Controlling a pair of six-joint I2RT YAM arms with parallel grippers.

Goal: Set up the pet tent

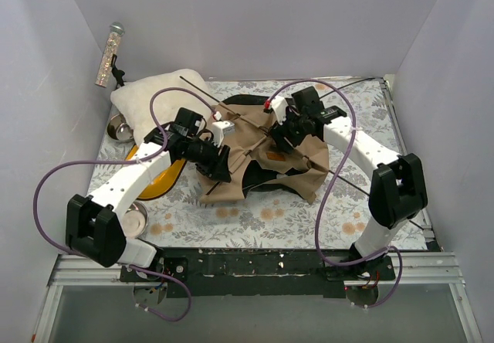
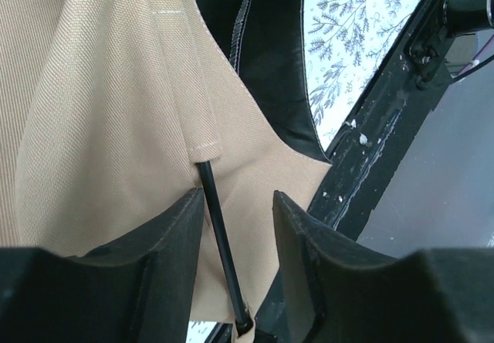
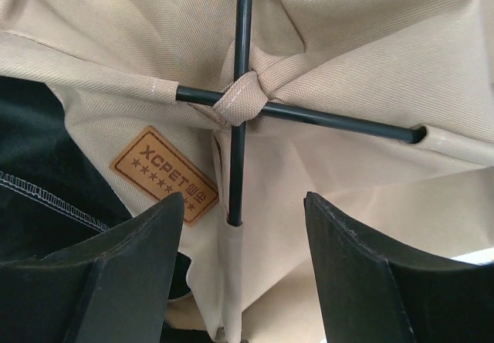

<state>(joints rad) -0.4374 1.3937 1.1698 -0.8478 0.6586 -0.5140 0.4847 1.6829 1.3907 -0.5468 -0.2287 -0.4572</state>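
cream cushion (image 1: 154,96) at back left, yellow stand (image 1: 164,181), steel bowl (image 1: 122,130), floral table cover (image 1: 262,215)

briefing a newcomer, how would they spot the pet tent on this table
Look at the middle of the floral-patterned table. The pet tent lies there as a crumpled tan fabric heap. Unlike the cream cushion and yellow stand to its left, thin black poles cross over it.
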